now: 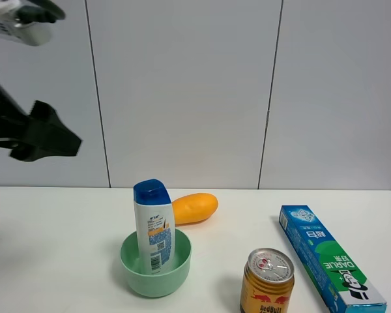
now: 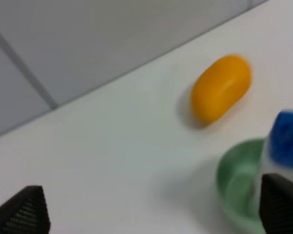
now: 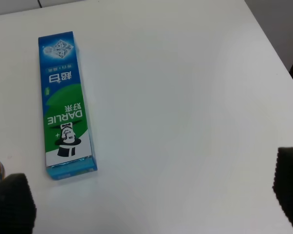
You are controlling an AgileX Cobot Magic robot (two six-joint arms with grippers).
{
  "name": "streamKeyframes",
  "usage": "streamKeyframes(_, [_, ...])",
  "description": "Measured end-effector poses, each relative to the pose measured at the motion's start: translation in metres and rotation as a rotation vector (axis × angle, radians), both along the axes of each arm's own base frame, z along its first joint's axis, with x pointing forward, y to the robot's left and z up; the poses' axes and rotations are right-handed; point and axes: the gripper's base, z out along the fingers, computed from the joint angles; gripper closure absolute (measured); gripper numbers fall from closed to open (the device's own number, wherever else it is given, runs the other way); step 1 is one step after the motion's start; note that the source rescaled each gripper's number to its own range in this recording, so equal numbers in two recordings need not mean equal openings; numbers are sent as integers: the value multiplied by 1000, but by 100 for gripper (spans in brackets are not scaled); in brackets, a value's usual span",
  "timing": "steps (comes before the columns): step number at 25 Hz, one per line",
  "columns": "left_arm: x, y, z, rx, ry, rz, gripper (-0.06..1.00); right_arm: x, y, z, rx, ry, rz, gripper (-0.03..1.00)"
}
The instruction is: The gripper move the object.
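The white shampoo bottle (image 1: 154, 225) with a blue cap stands upright inside a green bowl (image 1: 150, 282) on the white table. My left gripper (image 1: 49, 140) is a black claw held high at the far left, well above and to the left of the bottle. In the left wrist view the left gripper (image 2: 151, 209) is open and empty, with the bottle's blue cap (image 2: 288, 141) and the bowl (image 2: 234, 180) near one fingertip (image 2: 281, 204). My right gripper (image 3: 149, 200) is open and empty over bare table; it is out of the exterior high view.
An orange mango-shaped thing (image 1: 194, 207) lies just behind the bowl and shows in the left wrist view (image 2: 220, 87). A gold Red Bull can (image 1: 267, 282) stands front right. A blue-green toothpaste box (image 1: 329, 264) lies at the right, also in the right wrist view (image 3: 64, 107).
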Motion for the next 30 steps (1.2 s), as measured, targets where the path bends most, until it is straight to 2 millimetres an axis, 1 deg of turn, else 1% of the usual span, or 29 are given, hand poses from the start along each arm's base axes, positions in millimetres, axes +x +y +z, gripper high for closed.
streamKeyframes(2, [-15,15,4,24,68,78,9,0,0,0,0,0,0,-3])
streamKeyframes(5, [-38,30,9,26,147,124,9,0,0,0,0,0,0,-3])
streamKeyframes(7, [-54,37,13,12,185,120,9,0,0,0,0,0,0,-3])
streamKeyframes(12, [-88,51,14,31,285,74,9,0,0,0,0,0,0,-3])
streamKeyframes(16, [-104,64,21,24,236,76,9,0,0,0,0,0,0,-3])
streamKeyframes(20, [-117,78,26,-30,194,159,9,0,0,0,0,0,0,-3])
streamKeyframes(26, [-141,89,31,-129,139,269,9,0,0,0,0,0,0,-3])
streamKeyframes(28, [-151,93,29,-146,96,308,9,0,0,0,0,0,0,-3])
streamKeyframes(30, [-158,96,20,-148,63,340,9,0,0,0,0,0,0,-3])
